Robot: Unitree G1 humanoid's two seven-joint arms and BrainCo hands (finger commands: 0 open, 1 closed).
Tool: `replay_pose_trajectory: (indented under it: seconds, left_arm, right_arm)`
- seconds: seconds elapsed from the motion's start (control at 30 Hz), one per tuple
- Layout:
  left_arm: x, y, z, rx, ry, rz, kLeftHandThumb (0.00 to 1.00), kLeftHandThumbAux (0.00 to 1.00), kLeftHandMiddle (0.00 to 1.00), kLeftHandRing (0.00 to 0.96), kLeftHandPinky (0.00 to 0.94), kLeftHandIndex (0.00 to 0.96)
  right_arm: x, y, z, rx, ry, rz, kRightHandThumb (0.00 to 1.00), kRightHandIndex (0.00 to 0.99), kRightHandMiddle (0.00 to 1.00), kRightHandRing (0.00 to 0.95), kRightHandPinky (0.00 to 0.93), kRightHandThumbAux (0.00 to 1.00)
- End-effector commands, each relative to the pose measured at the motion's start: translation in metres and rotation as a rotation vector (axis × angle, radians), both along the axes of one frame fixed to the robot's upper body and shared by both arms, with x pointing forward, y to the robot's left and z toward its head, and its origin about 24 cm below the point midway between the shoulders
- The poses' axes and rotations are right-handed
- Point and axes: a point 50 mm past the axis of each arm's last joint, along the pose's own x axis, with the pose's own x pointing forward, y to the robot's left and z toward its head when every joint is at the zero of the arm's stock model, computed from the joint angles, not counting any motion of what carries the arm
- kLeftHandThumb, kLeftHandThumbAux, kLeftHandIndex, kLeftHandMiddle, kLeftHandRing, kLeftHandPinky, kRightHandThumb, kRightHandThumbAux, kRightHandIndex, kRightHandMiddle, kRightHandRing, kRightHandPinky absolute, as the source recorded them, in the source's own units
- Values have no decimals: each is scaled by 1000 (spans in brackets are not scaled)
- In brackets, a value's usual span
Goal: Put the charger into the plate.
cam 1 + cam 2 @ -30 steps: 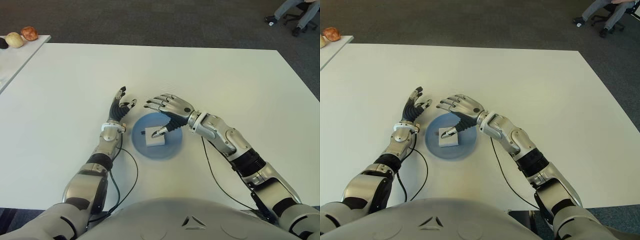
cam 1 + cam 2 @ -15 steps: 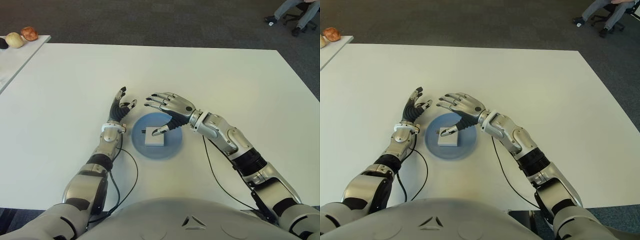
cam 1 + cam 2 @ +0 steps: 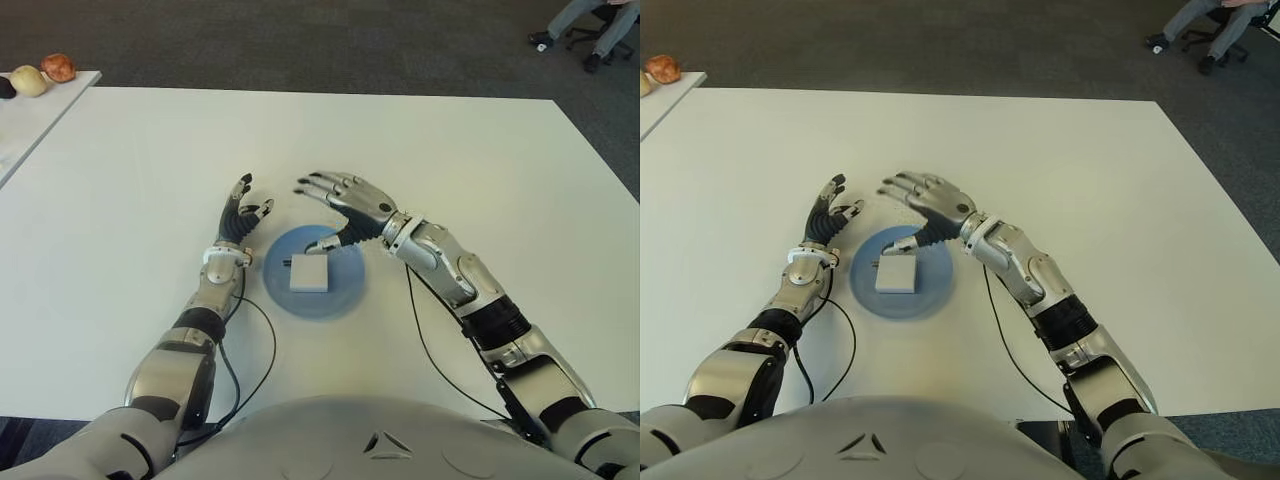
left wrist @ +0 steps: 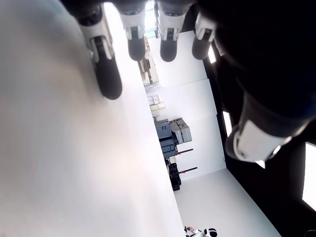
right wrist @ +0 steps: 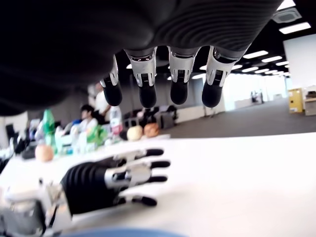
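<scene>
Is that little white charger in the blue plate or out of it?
In. The charger lies flat inside the plate; the right hand, open, holds nothing.

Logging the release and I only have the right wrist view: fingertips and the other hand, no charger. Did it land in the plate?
Observer: Yes. The charger lies flat inside the blue plate, nothing holding it.
Operator: Right hand clear of it?
Observer: The right hand is open over the plate's far rim; its thumb points down near the charger's far edge, and I can't tell if they touch.
Operator: Left hand?
Observer: The left hand is open on the plate's left side, fingers pointing away from the robot, holding nothing.
</scene>
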Motion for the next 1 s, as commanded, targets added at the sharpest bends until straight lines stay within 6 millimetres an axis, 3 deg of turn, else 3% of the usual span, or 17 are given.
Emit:
replay_pose_trajectory:
  seconds: [0.03,0.23,0.4,0.53,0.73,1.0]
  left_arm:
    - [-35,-2,-41,14,245,-19,0,646,84,73,74,54]
    - [-36,-2,-42,11,247,-15,0,644,72,60,50,46]
    - [-36,-1,-42,28,260,-19,0,627,64,54,45,44]
    - [-36,0,-43,32,266,-20,0,627,63,53,37,40]
    - [-36,1,-43,28,267,-24,0,616,61,49,23,35]
    - [-38,3,-43,23,262,-39,0,609,69,55,29,33]
  right_arm:
    - [29,-9,6,181,47,-158,209,0,0,0,0,255]
    - [45,-25,7,494,174,-269,164,0,0,0,59,398]
    - [47,-34,2,778,264,-318,122,0,0,0,12,579]
    - [44,-46,-35,922,383,-388,87,0,0,0,3,668]
    - [44,-41,-57,1134,509,-394,50,28,32,1,21,783]
    - [33,-38,-87,1224,633,-389,5,53,58,21,43,875]
